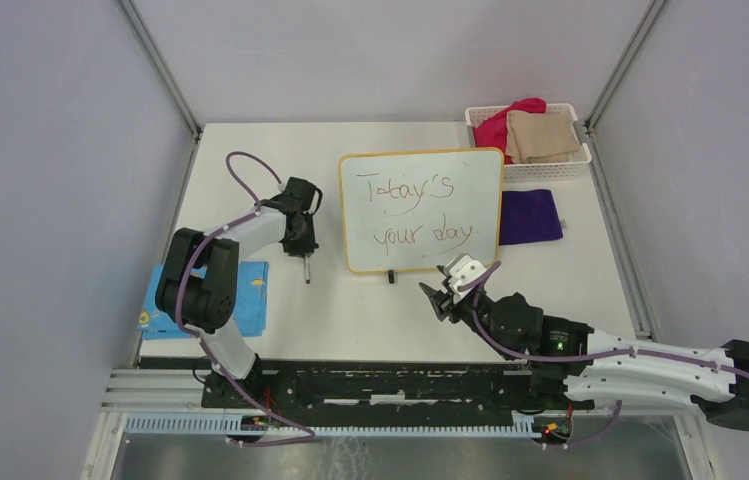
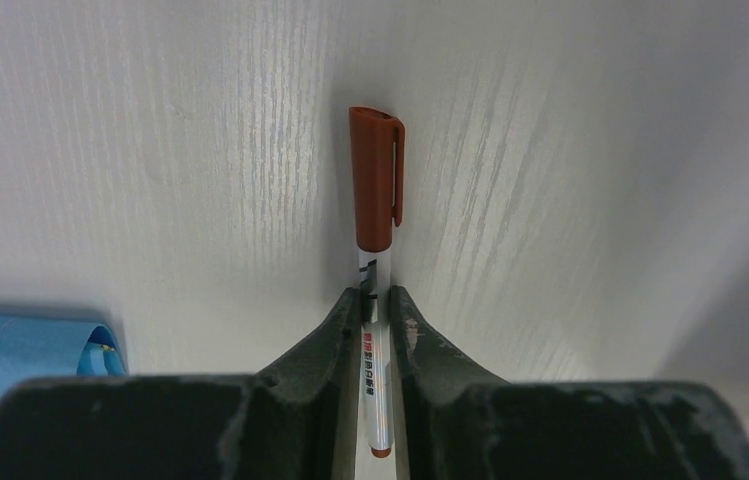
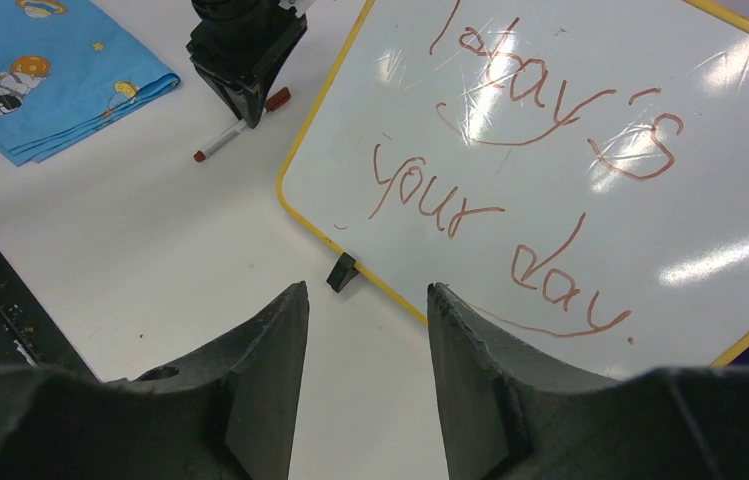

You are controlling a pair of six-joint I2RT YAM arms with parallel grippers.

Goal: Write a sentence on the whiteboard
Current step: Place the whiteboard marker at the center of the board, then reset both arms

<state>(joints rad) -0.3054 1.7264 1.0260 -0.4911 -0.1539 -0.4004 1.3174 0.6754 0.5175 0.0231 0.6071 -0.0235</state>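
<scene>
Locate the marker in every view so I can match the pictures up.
Top external: the marker is left of centre, in the left gripper, left of the whiteboard.
Left wrist: centre frame, clamped between the fingers, red-brown cap pointing away.
Right wrist: upper left, beside the whiteboard's yellow edge.
Shared landmark: the blue cloth, left of the marker in all three views.

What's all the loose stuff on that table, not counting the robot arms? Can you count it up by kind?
Cloths: 4 (blue, purple, pink, beige)
Whiteboard: 1
Marker: 1
Basket: 1
Total: 7
</scene>
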